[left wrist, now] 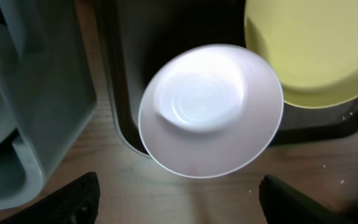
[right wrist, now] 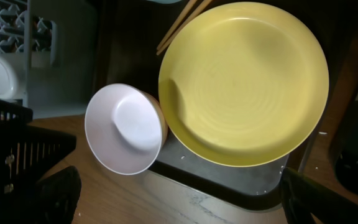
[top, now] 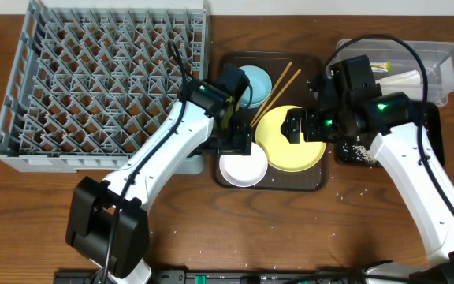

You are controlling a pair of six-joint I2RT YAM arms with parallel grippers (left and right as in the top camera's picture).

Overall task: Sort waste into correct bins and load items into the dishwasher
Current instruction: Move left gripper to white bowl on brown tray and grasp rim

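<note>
The white bowl (top: pixel 243 167) leans on the front left corner of the brown serving tray (top: pixel 306 180). The yellow plate (top: pixel 290 140), light blue bowl (top: pixel 256 81) and chopsticks (top: pixel 275 92) lie on that tray. My left gripper (top: pixel 239 140) is open and empty above the white bowl (left wrist: pixel 211 109); its fingers (left wrist: pixel 179 205) frame part of the bowl. My right gripper (top: pixel 299 126) is open and empty over the plate (right wrist: pixel 244 81); its fingers (right wrist: pixel 185 199) are well inside the tray's front edge. A small white cup (right wrist: pixel 4 76) sits at the grey dish rack (top: pixel 101 79) corner.
The clear tub (top: pixel 448 59) at the back right holds a white napkin (top: pixel 404 79) and a bit of green-yellow wrapper (top: pixel 381 67). The black tray (top: pixel 355 154) with rice scraps lies under my right arm. Loose grains dot the table in front.
</note>
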